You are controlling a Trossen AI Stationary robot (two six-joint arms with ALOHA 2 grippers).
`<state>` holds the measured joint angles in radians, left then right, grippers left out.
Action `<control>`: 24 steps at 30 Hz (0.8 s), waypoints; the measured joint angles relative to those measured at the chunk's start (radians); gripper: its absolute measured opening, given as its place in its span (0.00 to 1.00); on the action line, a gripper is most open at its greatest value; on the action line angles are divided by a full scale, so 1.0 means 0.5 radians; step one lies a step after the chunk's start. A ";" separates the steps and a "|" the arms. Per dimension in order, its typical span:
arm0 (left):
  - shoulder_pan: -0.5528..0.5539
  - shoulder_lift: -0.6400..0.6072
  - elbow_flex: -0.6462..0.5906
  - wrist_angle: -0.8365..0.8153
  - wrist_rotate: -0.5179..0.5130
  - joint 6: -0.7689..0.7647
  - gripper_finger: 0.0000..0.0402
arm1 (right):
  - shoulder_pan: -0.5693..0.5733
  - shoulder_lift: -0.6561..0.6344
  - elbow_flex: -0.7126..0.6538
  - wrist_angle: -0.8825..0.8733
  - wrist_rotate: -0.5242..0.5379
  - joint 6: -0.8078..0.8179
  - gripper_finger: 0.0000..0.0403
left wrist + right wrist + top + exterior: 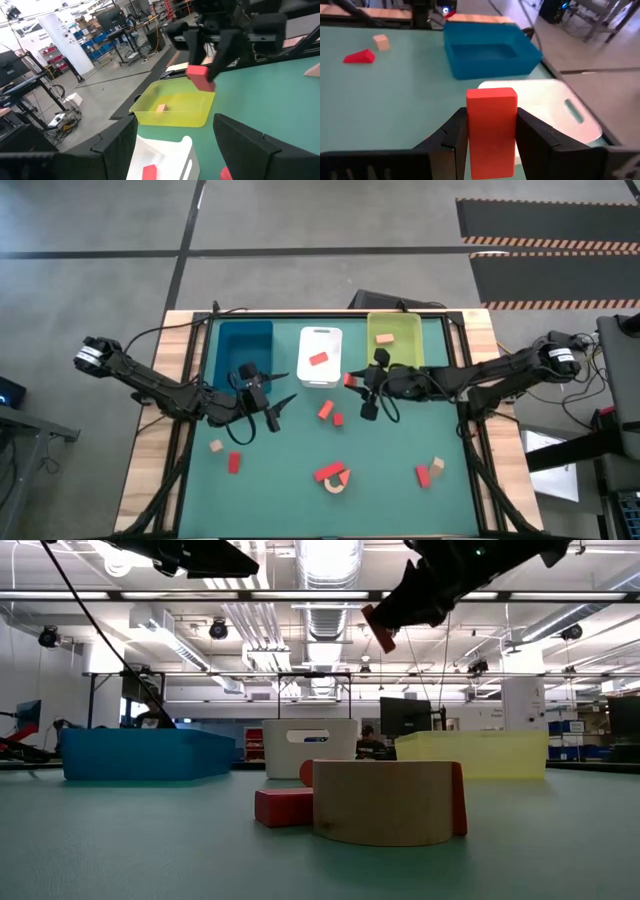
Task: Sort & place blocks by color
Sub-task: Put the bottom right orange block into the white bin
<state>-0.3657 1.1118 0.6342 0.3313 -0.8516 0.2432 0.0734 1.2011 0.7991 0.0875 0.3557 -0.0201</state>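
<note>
- One red block (491, 131) clamped in right end effector (490, 135), raised off tabletop (400, 435) between white tray (320, 356) and yellow-green tray (394, 340).
- Best carried toward 9 o'clock, centred above white tray, lowered before release.
- Left end effector (272, 412) spread, empty, near blue tray (244, 354).

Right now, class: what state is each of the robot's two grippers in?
Left gripper: open, holding nothing, beside the blue tray.
Right gripper: closed on a red rectangular wooden block, near the white tray.

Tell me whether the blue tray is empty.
Empty: the right wrist view shows the blue tray's bare floor, and the high view shows no blocks inside.
</note>
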 joint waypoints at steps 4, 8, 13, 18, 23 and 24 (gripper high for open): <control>-0.001 0.000 0.004 0.000 -0.051 0.000 0.61 | -0.094 0.000 0.094 -0.002 -0.113 -0.085 0.29; -0.002 -0.009 -0.001 0.000 -0.136 -0.005 0.61 | -0.216 0.000 0.183 -0.035 -0.226 -0.150 0.29; -0.004 -0.013 -0.002 -0.001 -0.148 -0.039 0.61 | -0.378 0.035 0.334 -0.197 -0.319 -0.170 0.29; -0.004 -0.036 -0.002 -0.003 -0.266 -0.002 0.61 | -0.505 0.216 0.536 -0.365 -0.455 -0.248 0.29; -0.004 -0.116 -0.003 -0.018 -0.378 0.051 0.61 | -0.630 0.492 0.853 -0.615 -0.561 -0.364 0.29; -0.005 -0.128 -0.005 -0.023 -0.389 0.051 0.61 | -0.655 0.550 0.918 -0.639 -0.569 -0.381 0.29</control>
<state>-0.3683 1.0480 0.6316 0.3197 -1.0461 0.2687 -0.2540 1.4761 1.2581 -0.2322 0.0712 -0.2107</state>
